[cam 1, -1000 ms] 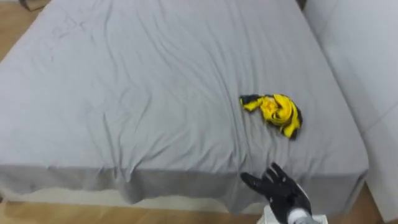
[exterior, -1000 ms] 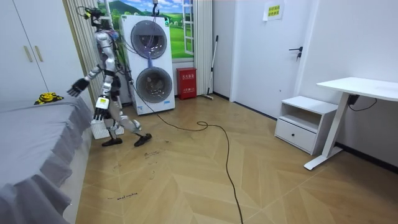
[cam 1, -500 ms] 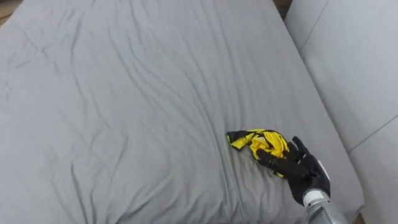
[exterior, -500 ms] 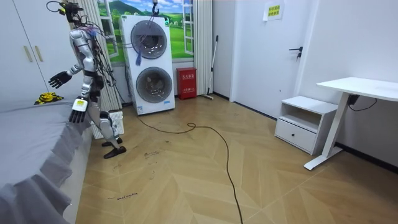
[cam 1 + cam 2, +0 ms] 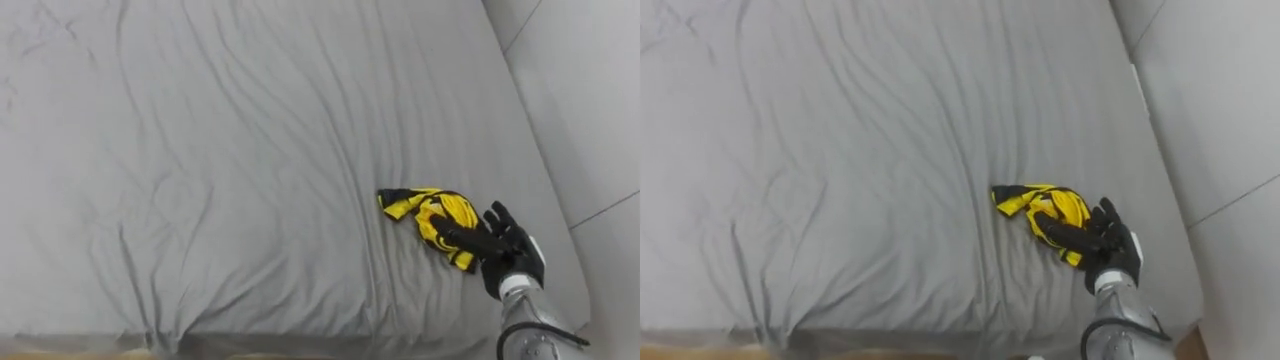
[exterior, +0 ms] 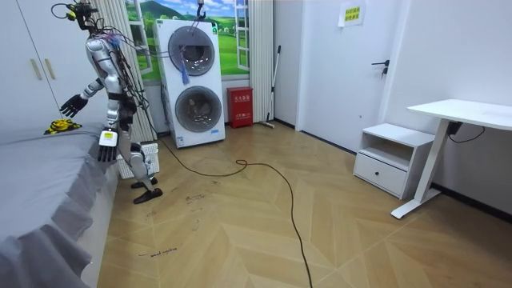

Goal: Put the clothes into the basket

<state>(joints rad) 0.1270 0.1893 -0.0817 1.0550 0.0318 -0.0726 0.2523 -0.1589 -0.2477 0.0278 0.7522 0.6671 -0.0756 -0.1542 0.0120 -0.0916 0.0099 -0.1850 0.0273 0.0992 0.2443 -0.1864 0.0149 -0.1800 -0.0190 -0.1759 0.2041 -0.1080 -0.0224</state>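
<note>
Moved: right robot hand [image 5: 512, 258], up from the edge of the bed [image 5: 200, 150] to above the yellow garment [image 5: 436, 208]
Grip: fingers [image 5: 462, 238] straight, just above the cloth, nothing pinched
Other: left robot hand [image 6: 106, 149] dangling open beside the bed

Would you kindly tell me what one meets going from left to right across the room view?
A yellow garment → stacked washing machines → red box → low white cabinet → white desk.

No legible txt; wall sign [image 6: 350, 14] too small
</note>
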